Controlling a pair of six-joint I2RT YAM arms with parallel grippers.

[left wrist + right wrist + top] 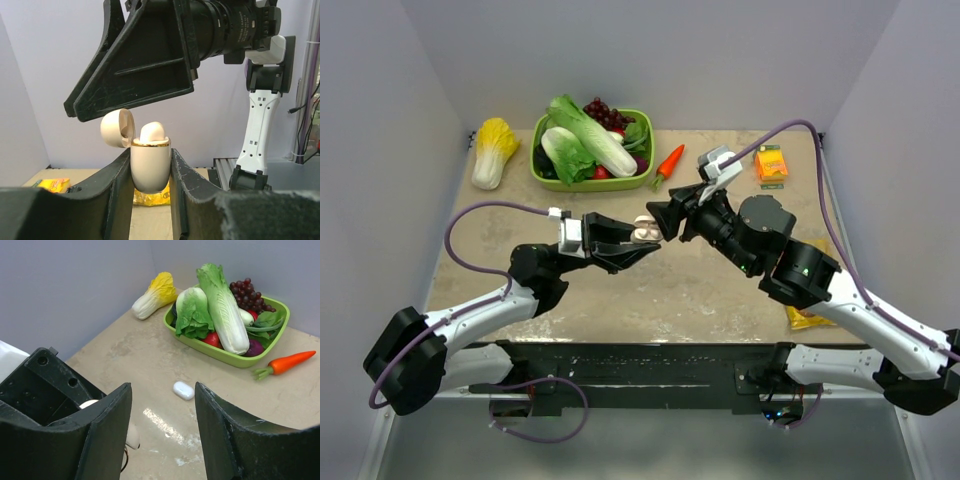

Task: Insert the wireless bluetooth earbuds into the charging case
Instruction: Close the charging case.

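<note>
So the left gripper [638, 243] is clamped tight on the charging case [149, 170]. In its wrist view the case stands upright between the two fingers, bottom center of the frame. The lid [116, 129] is flipped open toward the left, and one earbud [152, 132] pokes out of the top, not fully down by the look of it.

The right gripper [660, 220] is right there too, in the middle of the overhead shot and almost nose to nose with the left one. From the left wrist view it hangs just above the open case. Its fingers stand partly apart, and as far as I can see there's nothing between them.

There's also a white bit [183, 390] lying loose on the table [150, 355], center of the right wrist frame. It might be the other earbud, but I honestly can't tell. Toward the upper right of that frame sit the carrot [285, 362] and the green veggie basket [227, 357].
</note>
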